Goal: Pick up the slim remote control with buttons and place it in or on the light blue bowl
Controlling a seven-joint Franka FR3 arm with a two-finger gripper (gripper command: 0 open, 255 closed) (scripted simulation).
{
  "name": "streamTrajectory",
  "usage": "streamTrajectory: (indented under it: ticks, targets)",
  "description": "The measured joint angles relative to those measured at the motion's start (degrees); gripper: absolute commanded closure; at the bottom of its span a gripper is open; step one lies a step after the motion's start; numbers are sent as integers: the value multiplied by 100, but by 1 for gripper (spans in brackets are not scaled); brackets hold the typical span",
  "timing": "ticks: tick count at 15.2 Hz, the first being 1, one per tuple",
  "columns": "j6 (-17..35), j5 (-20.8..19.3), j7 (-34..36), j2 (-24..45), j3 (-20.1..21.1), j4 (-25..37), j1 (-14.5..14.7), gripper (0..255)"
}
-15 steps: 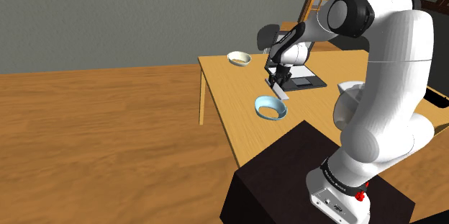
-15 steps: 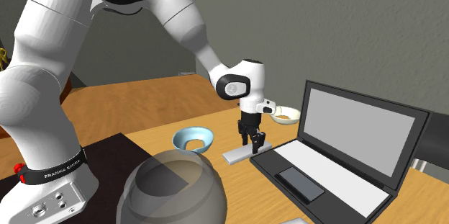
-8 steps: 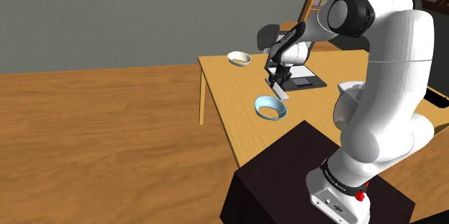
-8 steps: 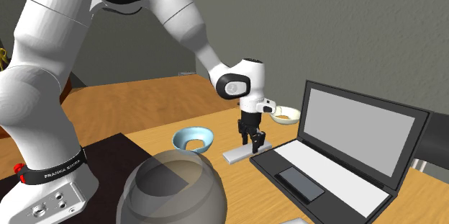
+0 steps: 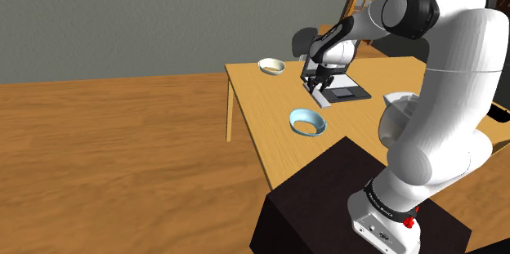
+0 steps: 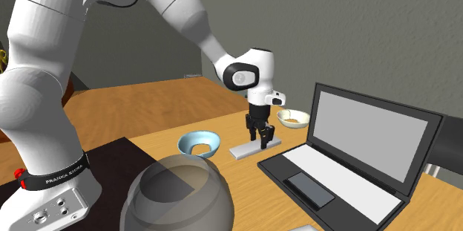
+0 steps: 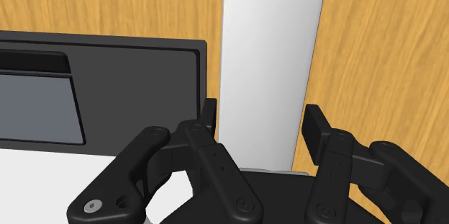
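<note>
The remote [image 7: 270,64] is drawn as a slim, plain white-grey bar. My gripper [image 7: 262,125] is shut on it near one end, with a black finger [image 7: 314,125] against each long side. In the second exterior view the remote [image 6: 254,146] hangs a little above the wooden table under the gripper [image 6: 260,142], next to the laptop's front corner. The light blue bowl [image 6: 199,143] rests on the table toward that view's left of the remote. In the shoulder view the gripper [image 5: 315,87] holds the remote [image 5: 319,96] just beyond the bowl [image 5: 306,121].
An open dark laptop [image 6: 349,155] stands close beside the remote; its edge [image 7: 101,86] lies right by the fingers. A small white bowl [image 6: 293,118] sits farther back. A see-through round vessel [image 6: 176,192] stands in the foreground. The table edge [image 5: 245,118] drops to wooden floor.
The gripper has risen and shifted slightly away from the laptop, carrying the remote up off the table. The bowls and laptop have not moved.
</note>
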Motion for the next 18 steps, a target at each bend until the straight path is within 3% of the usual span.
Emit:
streamTrajectory:
  ticks: [15, 18]
  targets:
    - [-890, -310, 197, -792, -172, 123, 125, 255]
    - [-805, -459, 453, -1209, -166, -367, 311, 255]
